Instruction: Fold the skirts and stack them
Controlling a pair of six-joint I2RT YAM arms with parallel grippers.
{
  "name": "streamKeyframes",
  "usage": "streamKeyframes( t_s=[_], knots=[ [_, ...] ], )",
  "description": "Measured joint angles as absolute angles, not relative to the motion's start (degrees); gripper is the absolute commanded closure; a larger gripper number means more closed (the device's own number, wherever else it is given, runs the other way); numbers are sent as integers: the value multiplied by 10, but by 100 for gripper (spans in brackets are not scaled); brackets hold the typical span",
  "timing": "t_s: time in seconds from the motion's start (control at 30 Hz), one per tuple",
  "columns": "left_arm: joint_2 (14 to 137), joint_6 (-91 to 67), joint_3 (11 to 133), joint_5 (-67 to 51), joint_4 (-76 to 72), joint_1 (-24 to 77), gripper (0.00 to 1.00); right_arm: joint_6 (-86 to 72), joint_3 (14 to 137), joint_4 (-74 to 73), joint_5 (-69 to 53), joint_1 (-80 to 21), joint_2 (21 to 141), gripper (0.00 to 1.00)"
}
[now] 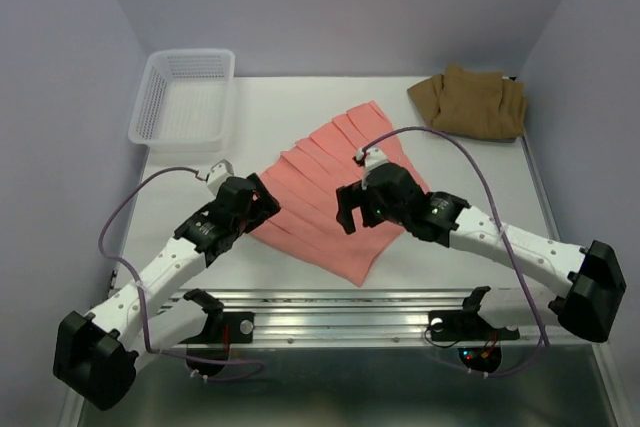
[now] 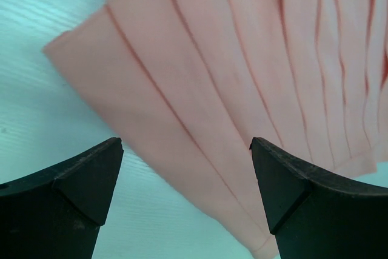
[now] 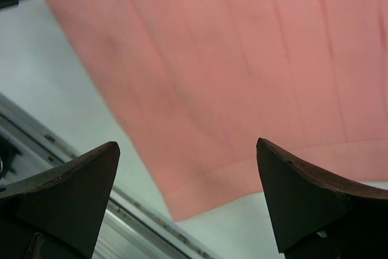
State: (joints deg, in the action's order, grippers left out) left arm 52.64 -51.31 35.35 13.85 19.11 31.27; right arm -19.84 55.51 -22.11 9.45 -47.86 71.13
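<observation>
1. so the salmon-pink skirt (image 1: pixel 310 177) lies flat in the middle of the white table (image 1: pixel 470 247), pleats fanning out, with its wide end toward the far left.
2. left gripper (image 1: pixel 262 199) sits at the skirt's left edge, jaws spread wide with nothing between them. its wrist view shows a pleated corner just ahead of the fingers (image 2: pixel 79 186).
3. right gripper (image 1: pixel 358 215) hangs over the skirt's right half, jaws also wide apart and holding nothing. the corner under it is near the metal rail (image 1: pixel 340 305).
4. tan-brown skirt (image 1: pixel 470 102) is bunched in the far right corner, well apart from the pink one.
5. white lattice basket (image 1: pixel 185 97) sits in the far left corner.
</observation>
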Motion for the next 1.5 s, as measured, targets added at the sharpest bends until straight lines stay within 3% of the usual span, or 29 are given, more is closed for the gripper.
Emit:
streamKeyframes(
  t_s=[0.3, 0.43, 0.57, 0.73, 0.9, 0.97, 1.0, 1.4, 1.5],
  knots=[
    [562, -524, 318, 152, 224, 203, 2, -213, 543, -237, 181, -720, 790, 0],
    [615, -510, 307, 142, 196, 153, 12, -219, 543, -245, 187, -728, 815, 0],
    [660, -500, 296, 140, 183, 130, 30, -225, 543, -253, 192, -728, 819, 0],
    [687, -480, 298, 137, 140, 126, 39, -227, 543, -260, 194, -732, 819, 0],
    [715, -463, 304, 131, 100, 123, 64, -227, 543, -270, 195, -740, 819, 0],
    [730, -459, 309, 133, 89, 123, 94, -227, 543, -274, 196, -740, 819, 0],
    [736, -459, 311, 131, 80, 123, 100, -227, 543, -275, 197, -740, 819, 0],
    [758, -448, 321, 134, 61, 123, 100, -194, 538, -297, 220, -782, 879, 0],
    [752, -445, 324, 142, 81, 123, 100, -188, 550, -310, 229, -788, 922, 5]
  ],
)
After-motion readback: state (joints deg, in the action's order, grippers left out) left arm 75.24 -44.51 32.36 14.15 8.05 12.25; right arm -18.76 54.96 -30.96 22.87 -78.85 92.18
